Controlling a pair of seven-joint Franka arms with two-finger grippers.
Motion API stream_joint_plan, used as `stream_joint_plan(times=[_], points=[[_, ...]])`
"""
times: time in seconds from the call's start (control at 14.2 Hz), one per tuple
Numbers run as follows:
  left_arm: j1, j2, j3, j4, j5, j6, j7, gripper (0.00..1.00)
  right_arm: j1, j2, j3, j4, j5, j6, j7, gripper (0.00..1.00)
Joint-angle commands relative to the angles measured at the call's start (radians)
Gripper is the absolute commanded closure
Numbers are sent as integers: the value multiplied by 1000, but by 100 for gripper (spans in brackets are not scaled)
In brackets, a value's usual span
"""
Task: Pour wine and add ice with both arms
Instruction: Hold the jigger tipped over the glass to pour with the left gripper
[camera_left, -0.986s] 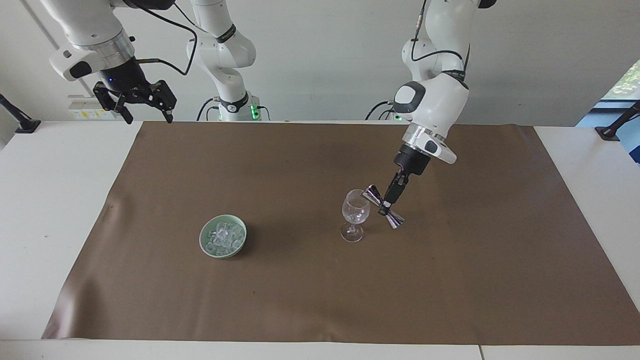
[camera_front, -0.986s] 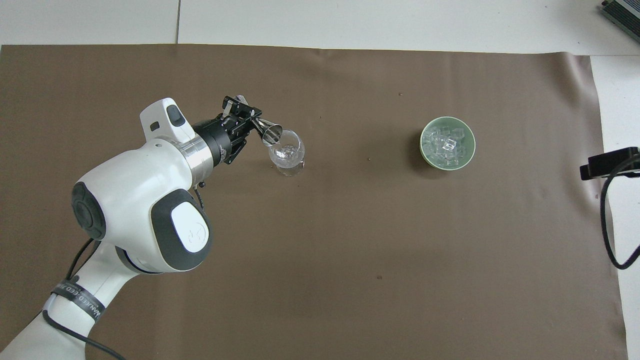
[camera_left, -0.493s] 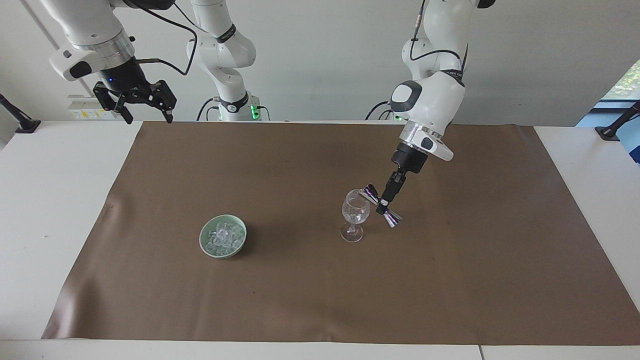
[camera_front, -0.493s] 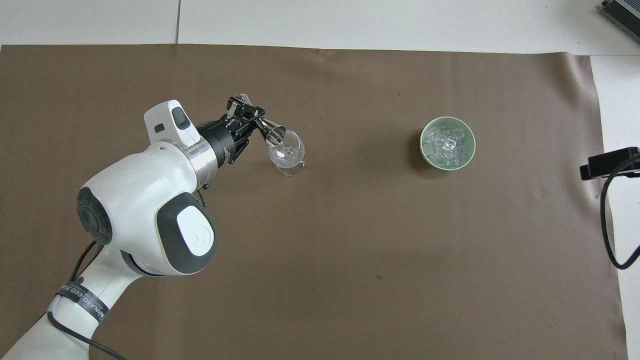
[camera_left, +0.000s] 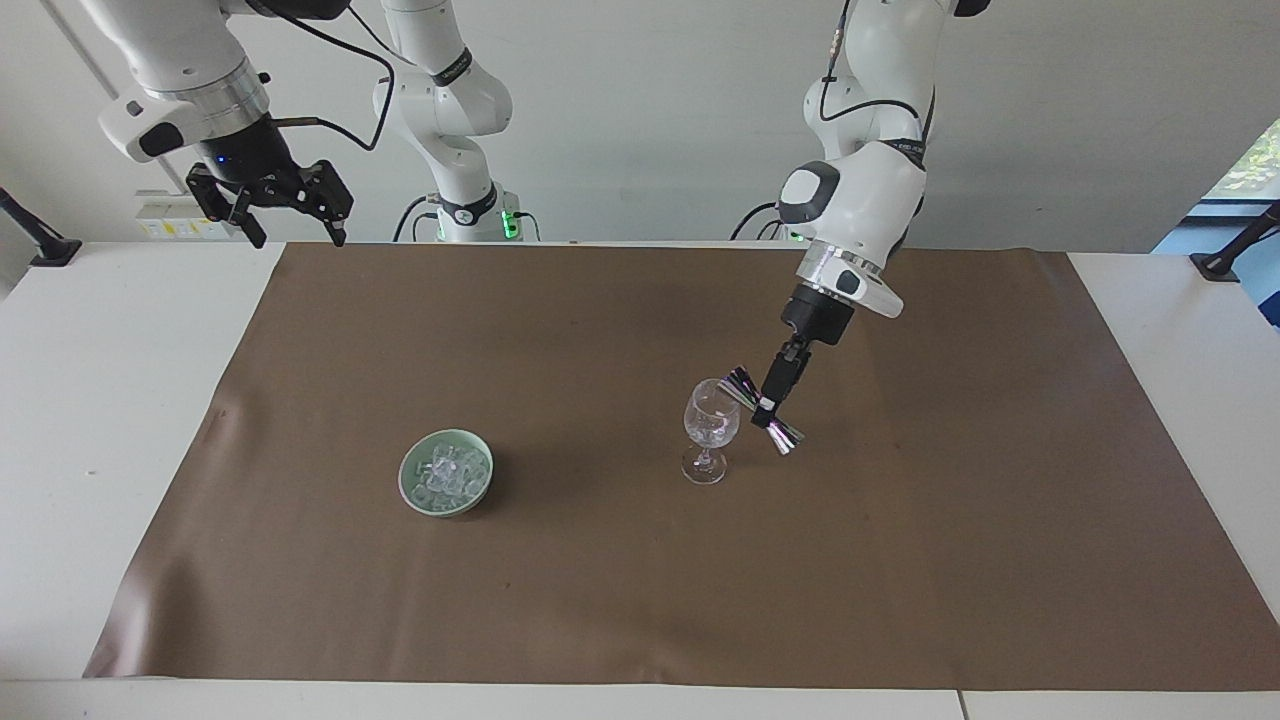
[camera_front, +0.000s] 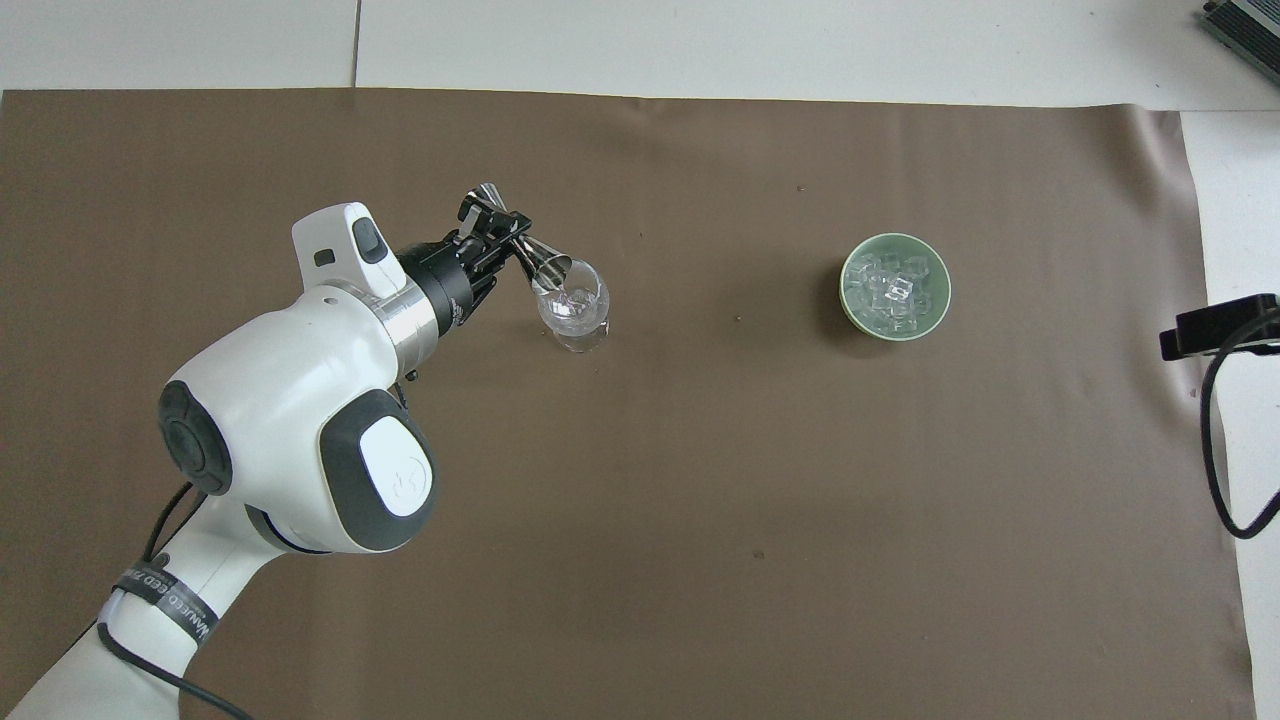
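Since one second ago, the big white left arm (camera_left: 850, 205) has held almost still, and the small shiny metal double-cone measuring cup (camera_left: 765, 410) is still tilted at the glass's rim. Nothing else has moved.

The wide brown paper mat (camera_left: 640, 600) covers the table. The left gripper (camera_left: 768, 408) is closed tight on the waist of the measuring cup, and it hangs over the clear stemmed wine glass (camera_left: 711, 430) with the cup's mouth at the rim. The right gripper (camera_left: 290, 215) waits with its fingers wide apart and empty, high over the mat's edge on its own side.

The round pale green bowl (camera_left: 446, 472) stands well apart from the glass, toward the right arm's end, and the small clear ice cubes (camera_left: 447, 474) all lie in it.

I judge the pouring to be almost finished. Adding the ice is not yet begun.
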Motion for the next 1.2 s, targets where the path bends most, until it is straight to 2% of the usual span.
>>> stream_joint_plan(times=[0.0,1.13], points=[[-22,-30,18,-41,20,30,17,100,-3,-11,-1,-14,17,6,-6,0],[-49,-30,18,-68,20,137,150,100,-3,-11,-1,-14,17,6,-6,0]])
